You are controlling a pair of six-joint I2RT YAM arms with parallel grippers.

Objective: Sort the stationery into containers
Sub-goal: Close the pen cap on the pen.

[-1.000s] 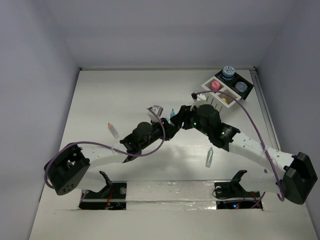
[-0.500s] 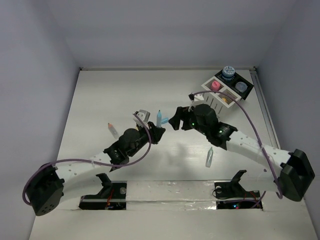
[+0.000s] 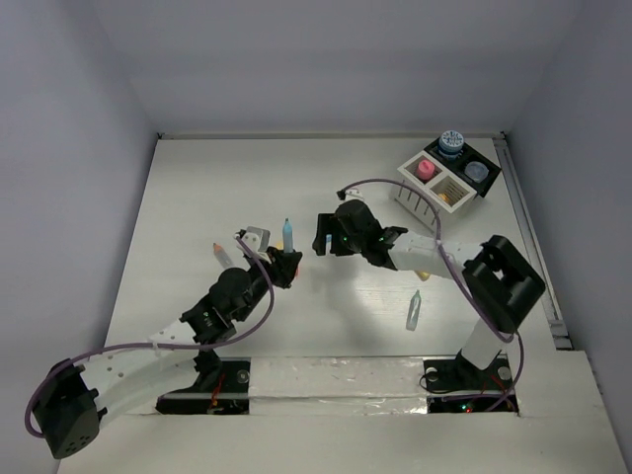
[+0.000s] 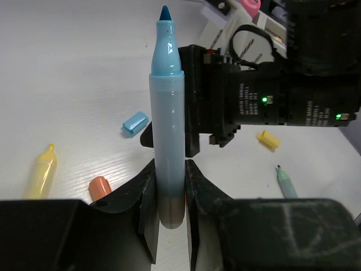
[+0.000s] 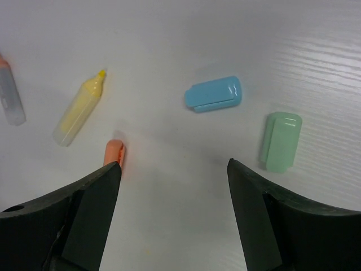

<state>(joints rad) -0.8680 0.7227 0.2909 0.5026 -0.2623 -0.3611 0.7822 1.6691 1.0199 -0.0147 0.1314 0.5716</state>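
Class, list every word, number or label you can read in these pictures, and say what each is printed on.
White print on the right arm's black housing: too small and blurred to read.
On the blue marker: no print visible.
On the blue cap and the green cap: none visible.
Nothing readable.

Over the last second we see the left arm stretch out, its elbow swinging down toward the near-left corner. The left gripper (image 3: pixel 279 265) has drawn back to the left from the right gripper (image 3: pixel 324 241), which it nearly touched before. The blue marker (image 3: pixel 287 237) has travelled left with it and now stands clear of the right gripper. The right arm has folded, its elbow pulled in from the right edge, and its jaws have spread wide.
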